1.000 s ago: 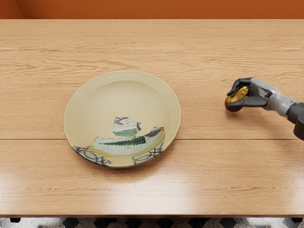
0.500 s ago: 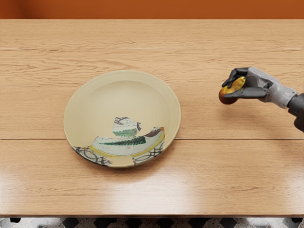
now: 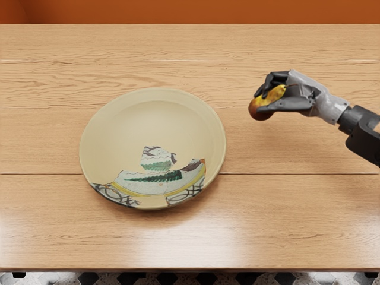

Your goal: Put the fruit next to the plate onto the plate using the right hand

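Note:
A cream plate (image 3: 119,122) with a green and brown painted pattern at its near rim lies left of the table's middle. My right hand (image 3: 274,98) comes in from the right edge and is shut on a small yellow and red fruit (image 3: 263,103). Hand and fruit hang above the table, a short way to the right of the plate's right rim. Dark fingers (image 3: 272,80) curl over the fruit's top and partly hide it. The left arm does not show.
The wooden table (image 3: 190,225) runs across the whole view, with an orange wall (image 3: 190,10) behind its far edge. Its near edge sits low in the picture, above a patterned floor.
My right hand has lifted the fruit off the table and carried it left, toward the plate. More of the forearm has come into the picture.

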Tool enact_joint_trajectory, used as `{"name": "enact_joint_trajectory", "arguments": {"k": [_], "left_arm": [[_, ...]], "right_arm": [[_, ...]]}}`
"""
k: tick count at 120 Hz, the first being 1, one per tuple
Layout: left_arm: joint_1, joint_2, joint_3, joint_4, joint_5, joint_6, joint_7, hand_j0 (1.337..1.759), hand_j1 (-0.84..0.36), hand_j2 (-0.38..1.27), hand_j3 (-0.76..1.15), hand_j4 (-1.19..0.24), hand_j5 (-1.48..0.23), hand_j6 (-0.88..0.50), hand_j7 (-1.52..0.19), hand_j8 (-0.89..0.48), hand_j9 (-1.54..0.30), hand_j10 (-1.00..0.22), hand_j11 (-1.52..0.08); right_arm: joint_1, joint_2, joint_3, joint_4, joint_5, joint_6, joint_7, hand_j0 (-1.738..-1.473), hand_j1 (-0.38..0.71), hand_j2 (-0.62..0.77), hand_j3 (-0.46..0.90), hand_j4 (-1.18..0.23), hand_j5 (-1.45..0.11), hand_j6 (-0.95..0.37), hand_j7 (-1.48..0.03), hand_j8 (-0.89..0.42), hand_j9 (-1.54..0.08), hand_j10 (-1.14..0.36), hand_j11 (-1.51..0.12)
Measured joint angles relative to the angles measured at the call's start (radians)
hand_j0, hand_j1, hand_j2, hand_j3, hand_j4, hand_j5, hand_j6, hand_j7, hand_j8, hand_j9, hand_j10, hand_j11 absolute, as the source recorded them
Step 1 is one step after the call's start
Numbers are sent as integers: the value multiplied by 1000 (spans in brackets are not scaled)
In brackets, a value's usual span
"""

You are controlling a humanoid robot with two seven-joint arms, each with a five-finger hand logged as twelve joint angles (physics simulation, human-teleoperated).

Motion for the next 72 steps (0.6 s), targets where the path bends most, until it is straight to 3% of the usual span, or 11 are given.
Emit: {"name": "enact_joint_trajectory", "arguments": {"k": [72], "left_arm": [[0,0,0,0,0,0,0,1658,349,0,0,-1,0,-1,0,-1,0,-1,0]], "right_arm": [[32,128,0,3,9,-14,-1,-1654,398,338,0,-807,-1055,-808,-1051,-435,-1068,-328,-1054]]}}
